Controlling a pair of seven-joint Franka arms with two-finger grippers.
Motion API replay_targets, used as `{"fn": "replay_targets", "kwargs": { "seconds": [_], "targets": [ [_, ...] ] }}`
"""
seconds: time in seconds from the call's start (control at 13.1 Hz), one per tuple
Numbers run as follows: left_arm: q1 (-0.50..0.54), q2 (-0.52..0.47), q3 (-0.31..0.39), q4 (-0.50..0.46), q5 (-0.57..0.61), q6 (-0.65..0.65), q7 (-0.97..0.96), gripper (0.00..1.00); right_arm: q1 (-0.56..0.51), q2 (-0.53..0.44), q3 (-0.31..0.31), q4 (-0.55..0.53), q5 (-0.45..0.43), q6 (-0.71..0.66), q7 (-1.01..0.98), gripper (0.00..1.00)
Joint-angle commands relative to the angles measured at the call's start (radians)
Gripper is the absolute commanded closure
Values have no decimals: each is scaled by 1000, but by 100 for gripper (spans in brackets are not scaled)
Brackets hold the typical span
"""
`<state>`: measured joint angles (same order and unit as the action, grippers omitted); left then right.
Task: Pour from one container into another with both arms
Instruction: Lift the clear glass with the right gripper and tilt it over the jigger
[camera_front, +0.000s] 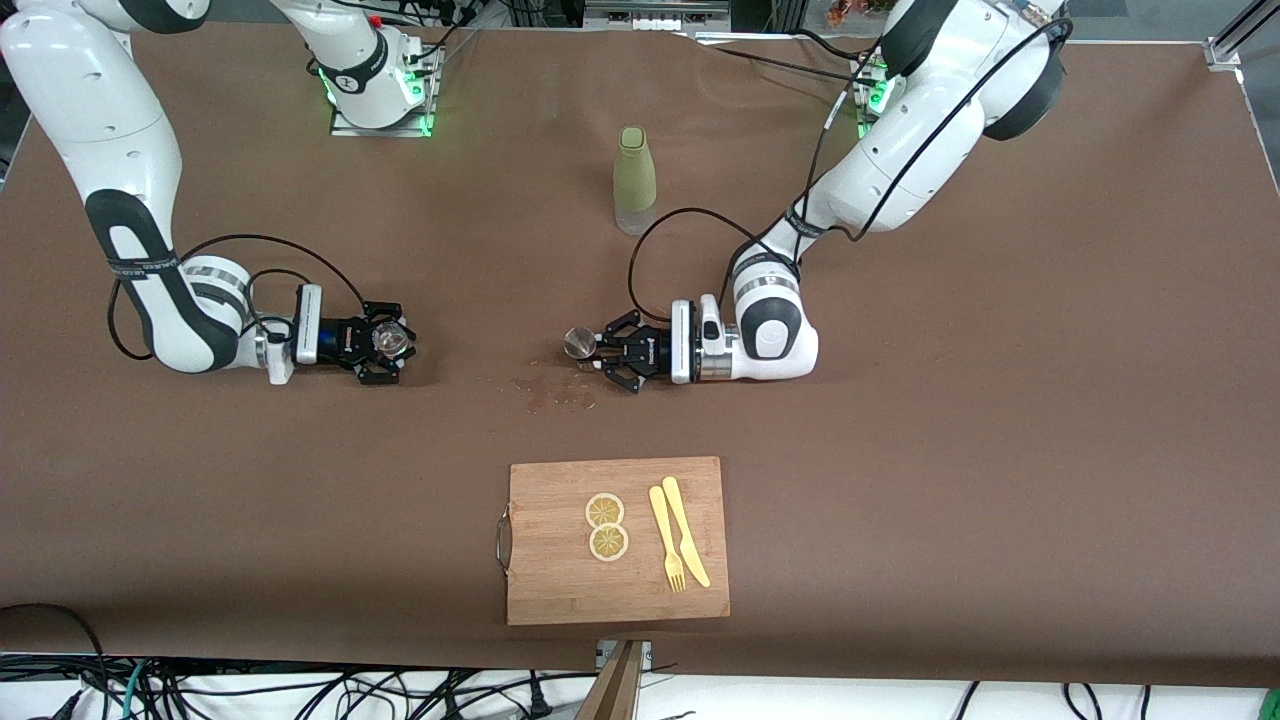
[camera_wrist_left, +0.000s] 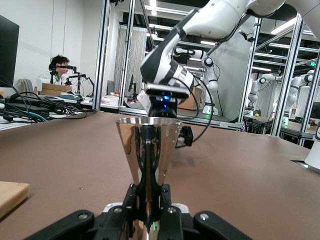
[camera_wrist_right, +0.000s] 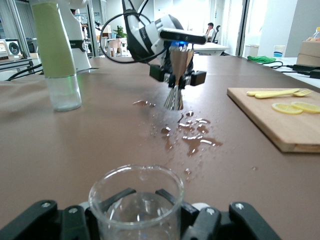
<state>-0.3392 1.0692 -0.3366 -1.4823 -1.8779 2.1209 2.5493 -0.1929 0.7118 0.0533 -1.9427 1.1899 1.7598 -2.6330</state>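
Observation:
The tiny clear glass cup (camera_front: 390, 340) stands upright in my right gripper (camera_front: 388, 343), which is shut on it low over the table toward the right arm's end. In the right wrist view the cup (camera_wrist_right: 136, 200) fills the space between the fingers (camera_wrist_right: 116, 196). My left gripper (camera_front: 592, 350) is shut on the narrow waist of the silvery jigger (camera_front: 578, 343), low over the table's middle. The jigger (camera_wrist_left: 149, 145) stands upright with its wide mouth on top. From the right wrist view the jigger (camera_wrist_right: 175, 95) shows beside a wet patch.
A green-sleeved bottle (camera_front: 633, 180) stands farther from the front camera than the jigger. Spilled drops (camera_front: 555, 390) wet the cloth between the grippers. A wooden cutting board (camera_front: 560, 590) near the front edge carries two lemon slices (camera_front: 606, 525) and a yellow fork and knife (camera_front: 678, 535).

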Motion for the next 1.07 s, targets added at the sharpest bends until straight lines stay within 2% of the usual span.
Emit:
{"fn": "replay_targets", "kwargs": {
  "seconds": [0.0,0.53,0.99],
  "targets": [
    [-38,35,4,63,-56,45,66,100,32,-101,13,-16,10,19,108,74],
    [-63,52,14,96,-81,74,66,100,211,-250,10,-16,10,211,414,74],
    [-81,66,14,128,-92,82,65,100,365,-333,3,-25,-12,403,638,74]
  ]
}}
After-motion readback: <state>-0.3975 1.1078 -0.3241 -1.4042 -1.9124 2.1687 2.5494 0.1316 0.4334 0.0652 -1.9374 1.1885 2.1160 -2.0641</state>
